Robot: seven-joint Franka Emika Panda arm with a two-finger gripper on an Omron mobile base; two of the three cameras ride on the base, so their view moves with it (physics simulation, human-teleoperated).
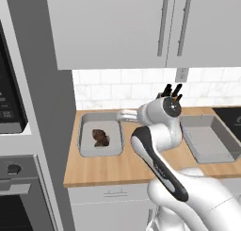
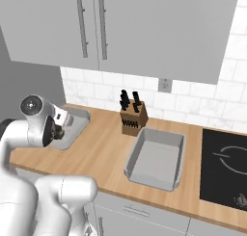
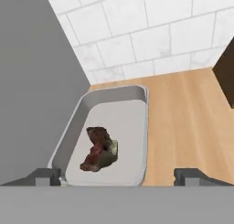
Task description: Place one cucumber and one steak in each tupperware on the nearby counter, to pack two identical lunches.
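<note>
1. My gripper (image 3: 117, 176) stands fully open with nothing between its fingertips, hovering over the near end of the left shallow light-grey rectangular tupperware tray (image 1: 85, 150).
2. In that tray lies the dark brown-red lumpy steak (image 3: 96, 147), and the greenish-grey patch at its side is part of the steak itself, not a cucumber.
3. The second light-grey tupperware tray (image 2: 140, 175) sits bare farther right on the long light-brown wooden counter (image 2: 103, 150), well apart from the first, with a wooden knife block (image 2: 133, 118) behind it and the black stovetop (image 2: 224, 167) beside it.
4. I judge the left lunch is only half packed, while the right tray awaits both its pieces.
5. Steak of this kind should be light, soft and a little slick; I would pinch across its narrow width at the thickest lump, firmly enough that it does not sag out.
6. A cucumber is stiff and round, so it may roll; I would close across its middle, squarely over its axis.
</note>
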